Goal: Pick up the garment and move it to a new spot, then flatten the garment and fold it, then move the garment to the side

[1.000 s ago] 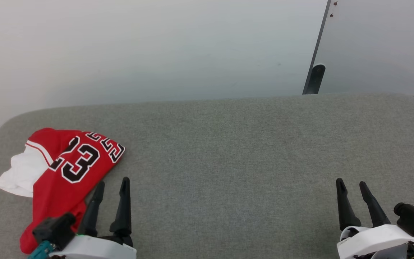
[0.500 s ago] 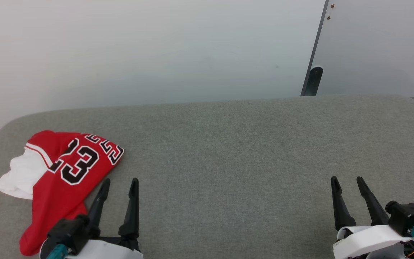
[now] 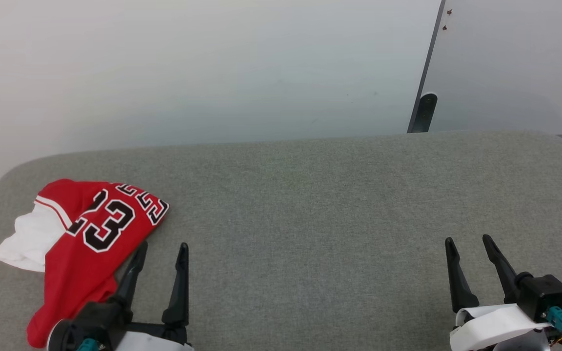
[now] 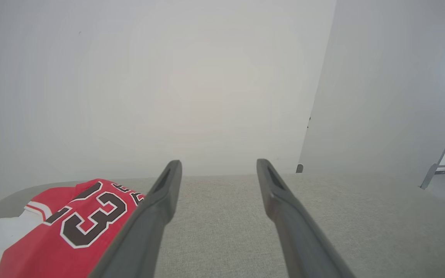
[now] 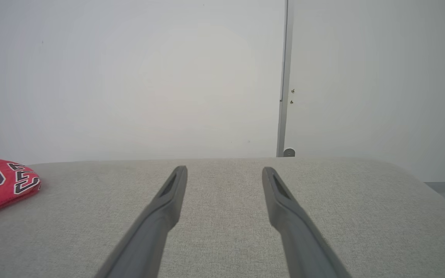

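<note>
Presently listed: one red jersey T-shirt point(image 3: 86, 243), numbered "23", with a white sleeve point(image 3: 27, 236) showing, is found bunched at the left end of the grey upholstered surface point(image 3: 310, 204). The left gripper point(image 3: 162, 244) is held just beside its right edge, fingers spread apart, nothing gripped; it is not touching the cloth. The right gripper point(image 3: 467, 239) is held well apart at the right end, likewise spread and empty. A pale wall point(image 3: 188, 63) is seen behind.

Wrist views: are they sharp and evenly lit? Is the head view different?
Left wrist view: soft, even light; the print on the garment is sharp, the left gripper blurs near the bottom edge. Right wrist view: same light, pale wall, the right gripper likewise soft. Head view: sharp, faint shadows only.
</note>
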